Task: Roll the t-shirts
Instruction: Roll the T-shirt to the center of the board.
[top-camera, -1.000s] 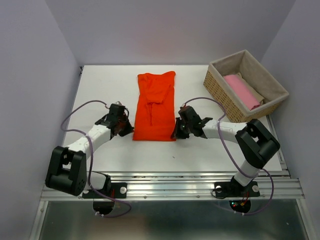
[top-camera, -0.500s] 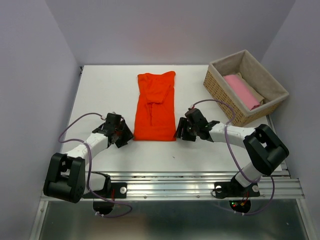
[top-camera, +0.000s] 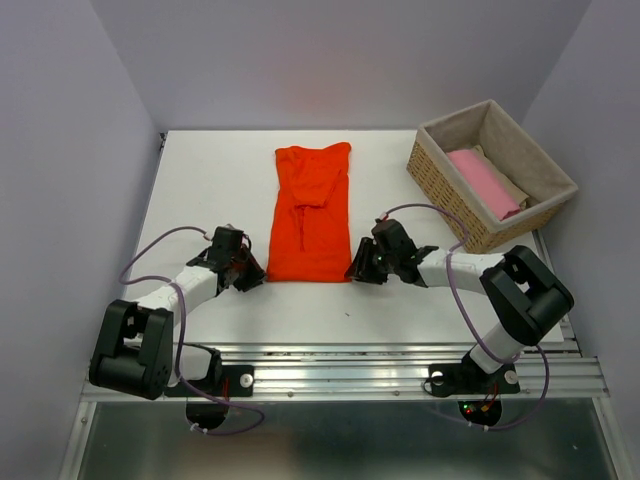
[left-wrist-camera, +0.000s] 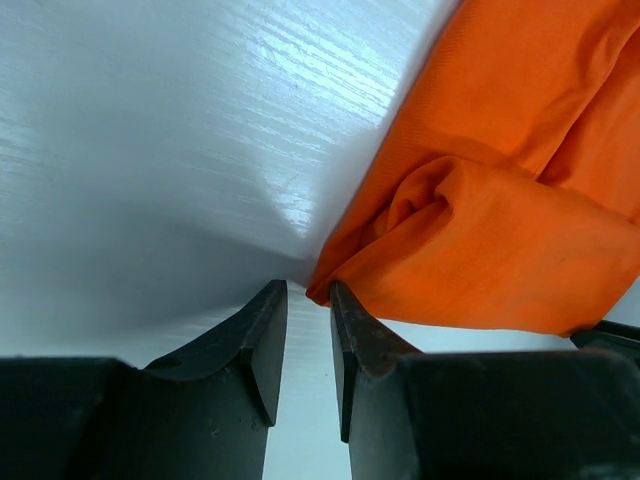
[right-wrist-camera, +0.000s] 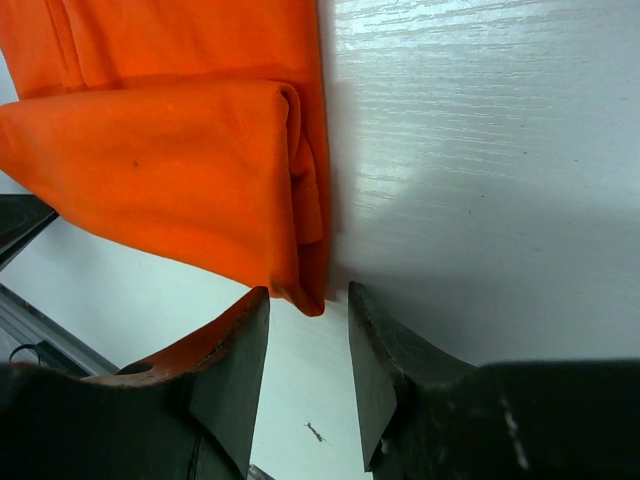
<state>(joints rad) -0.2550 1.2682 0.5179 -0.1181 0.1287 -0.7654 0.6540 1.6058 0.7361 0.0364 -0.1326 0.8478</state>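
Note:
A bright orange-red t-shirt lies on the white table, folded lengthwise into a long strip. My left gripper sits low at its near left corner. In the left wrist view the gripper is open by a narrow gap, with the tip of the shirt's corner right at its fingertips. My right gripper sits at the near right corner. In the right wrist view it is open, with the folded corner hanging just into its mouth. Neither gripper grips the cloth.
A wicker basket with grey lining stands at the back right. It holds a pink t-shirt with a beige one beside it. Purple walls close in the table on the left, the back and the right.
Both grippers have dropped toward the table and opened at the shirt's near corners. The shirt itself has not moved.

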